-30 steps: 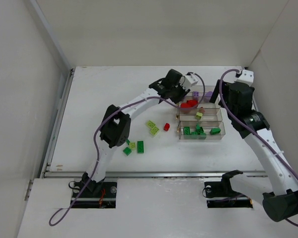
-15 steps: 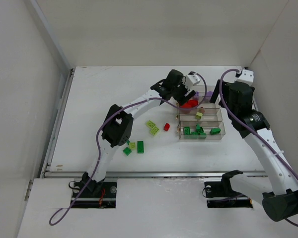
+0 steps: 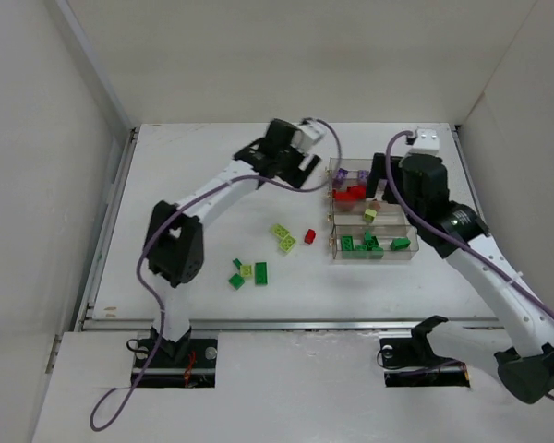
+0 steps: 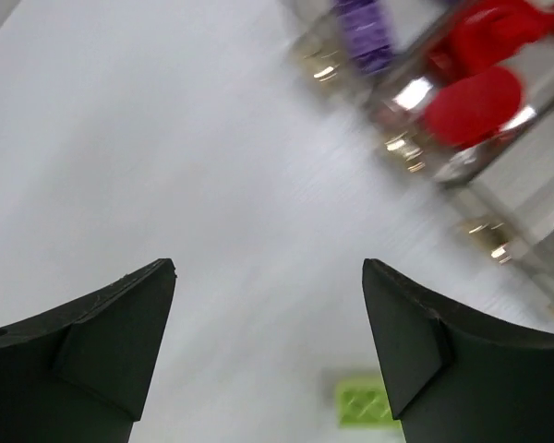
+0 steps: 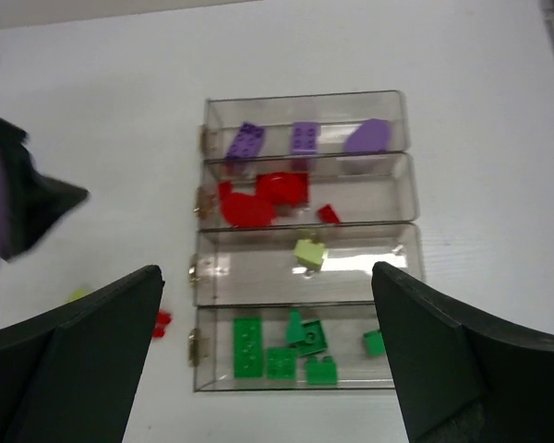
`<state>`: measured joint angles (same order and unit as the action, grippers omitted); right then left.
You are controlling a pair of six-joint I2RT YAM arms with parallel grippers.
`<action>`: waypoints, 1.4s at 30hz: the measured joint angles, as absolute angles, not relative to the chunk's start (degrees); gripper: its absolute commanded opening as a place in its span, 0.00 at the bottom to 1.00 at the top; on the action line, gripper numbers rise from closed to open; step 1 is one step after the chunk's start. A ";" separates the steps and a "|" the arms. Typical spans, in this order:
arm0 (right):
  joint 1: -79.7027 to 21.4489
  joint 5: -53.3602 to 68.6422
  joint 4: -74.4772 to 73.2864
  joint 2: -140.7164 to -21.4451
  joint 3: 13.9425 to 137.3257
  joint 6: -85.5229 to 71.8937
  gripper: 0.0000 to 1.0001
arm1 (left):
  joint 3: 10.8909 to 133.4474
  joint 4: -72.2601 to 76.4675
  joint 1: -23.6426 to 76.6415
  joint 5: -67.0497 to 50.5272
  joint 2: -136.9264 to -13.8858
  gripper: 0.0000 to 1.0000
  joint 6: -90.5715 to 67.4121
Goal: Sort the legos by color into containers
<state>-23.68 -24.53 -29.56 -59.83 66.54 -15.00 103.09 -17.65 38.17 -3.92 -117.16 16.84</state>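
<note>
Several loose legos [image 3: 260, 272] dot the table [image 3: 180, 198] left of the containers [image 3: 394, 214].

Four containers [image 5: 258, 269], three purple legos [image 5: 304, 137]

White tbl [image 3: 189, 175], plain white walls [image 3: 286, 55] 3 sides, even light

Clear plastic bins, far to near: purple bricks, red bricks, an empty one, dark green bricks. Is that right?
Not quite. The third clear plastic bin is not empty: the right wrist view shows one yellow-green studded brick lying in it. The purple bricks, red bricks and dark green bricks sit as you said.
</note>
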 measured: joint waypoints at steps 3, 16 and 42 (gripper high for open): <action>-31.62 -25.15 -29.52 -64.16 68.36 -15.84 1.00 | 94.21 -18.28 29.69 -2.83 -106.72 0.78 14.20; -43.27 -16.91 -32.49 -95.33 77.03 -24.95 0.85 | 64.53 -13.69 14.09 11.73 -82.39 0.84 7.66; -41.06 -11.27 -33.65 -110.69 78.04 -33.32 0.69 | 61.84 -10.09 15.79 17.21 -82.41 0.84 5.19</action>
